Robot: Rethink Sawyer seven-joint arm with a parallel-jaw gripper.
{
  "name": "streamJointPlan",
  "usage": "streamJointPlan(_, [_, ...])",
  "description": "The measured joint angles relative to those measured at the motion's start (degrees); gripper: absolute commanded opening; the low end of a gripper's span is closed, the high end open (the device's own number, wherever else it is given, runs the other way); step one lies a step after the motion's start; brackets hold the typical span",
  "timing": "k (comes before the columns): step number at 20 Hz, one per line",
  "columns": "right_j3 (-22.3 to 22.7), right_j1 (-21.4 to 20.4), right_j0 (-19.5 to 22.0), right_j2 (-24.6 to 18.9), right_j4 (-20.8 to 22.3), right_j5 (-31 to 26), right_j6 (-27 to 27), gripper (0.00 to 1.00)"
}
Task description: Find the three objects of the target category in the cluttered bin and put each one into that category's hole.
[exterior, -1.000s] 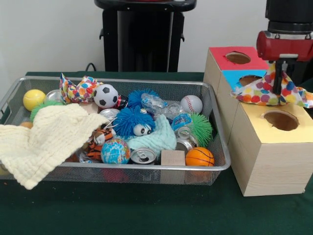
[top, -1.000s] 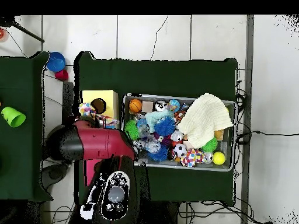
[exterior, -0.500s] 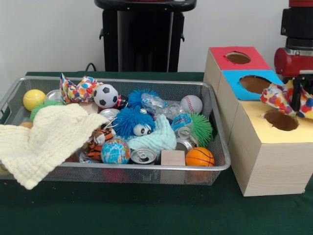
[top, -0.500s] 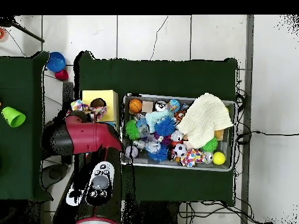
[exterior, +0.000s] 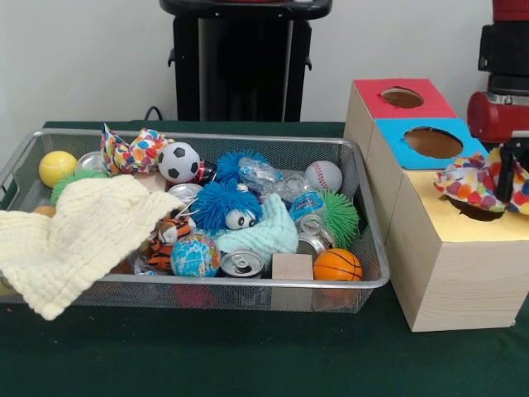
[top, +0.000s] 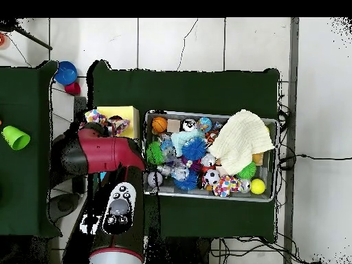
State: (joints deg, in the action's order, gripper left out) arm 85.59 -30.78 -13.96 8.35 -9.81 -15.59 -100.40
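My gripper (exterior: 502,187) hangs over the largest pale wooden box (exterior: 455,273) at the right. It is shut on a confetti cloth (exterior: 475,182), which lies spread over the yellow-surround hole (exterior: 477,212) and hides most of it. The dark fingers are sunk in the cloth. In the overhead view the cloth (top: 104,123) shows on the yellow box top (top: 128,114), just beyond the red arm (top: 96,152). A second confetti cloth (exterior: 132,151) lies at the back left of the wire mesh bin (exterior: 248,284); it also shows in the overhead view (top: 227,185). No third one shows.
The blue-surround hole (exterior: 431,142) and red-surround hole (exterior: 402,98) sit behind the yellow one. The bin holds a big pale-yellow waffle cloth (exterior: 78,236) hanging over the front rim, a mint cloth (exterior: 269,233), balls, cans and fuzzy toys.
My gripper has moved right and down with the confetti cloth, from above the blue hole to over the yellow hole. The cloth now rests on the box top.
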Motion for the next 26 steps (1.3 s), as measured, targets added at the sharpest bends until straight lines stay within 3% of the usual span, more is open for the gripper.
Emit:
streamJointPlan(15, [0.2,0.0,3.1,1.6,0.7,0.0,0.0,0.00])
streamJointPlan(26, [3.7,-0.5,6.6,-2.3,-1.7,3.8,0.0,0.00])
